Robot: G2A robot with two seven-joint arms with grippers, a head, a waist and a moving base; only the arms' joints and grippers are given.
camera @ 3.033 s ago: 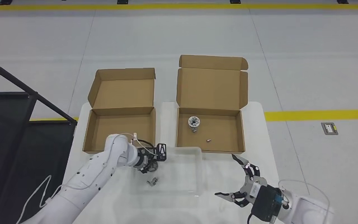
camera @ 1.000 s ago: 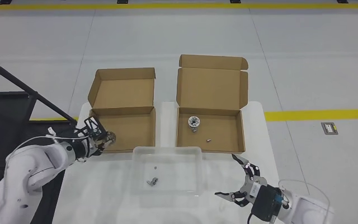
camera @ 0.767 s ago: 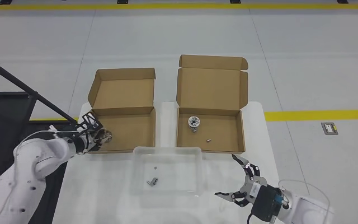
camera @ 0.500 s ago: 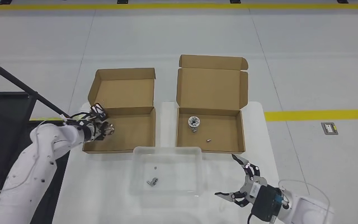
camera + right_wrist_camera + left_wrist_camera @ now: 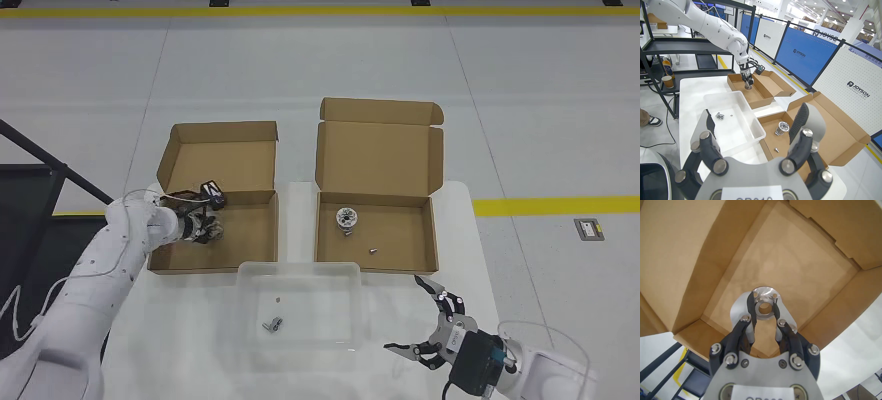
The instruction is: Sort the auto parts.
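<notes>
One metal flanged ring (image 5: 764, 293) is the piece in hand. It sits clamped between the two fingers of the left claw (image 5: 763, 308), at the left cardboard box (image 5: 245, 230) and toward its outer side. Seen from the left wrist, its bore faces straight back at the camera. Its short axis therefore runs near upright, at a slant to the claw's own pointing line, with the wide flange on the far side, toward the box floor.

From the right wrist view the claw points at a slant down toward the box with the ring at its tip. Whether the flange touches the floor I cannot tell. As I judge it, the drop turns on this: the floor lies directly beyond the flange, so parting the fingers should set it flat.

The right claw (image 5: 756, 110) hangs with fingers spread wide and nothing in them, at the near right of the table, well apart from this box.

Between the arms, a clear tray (image 5: 300, 266) holds a small metal block (image 5: 271, 324). The right cardboard box (image 5: 400, 240) holds a round part (image 5: 346, 218) and a small pin (image 5: 372, 250).
</notes>
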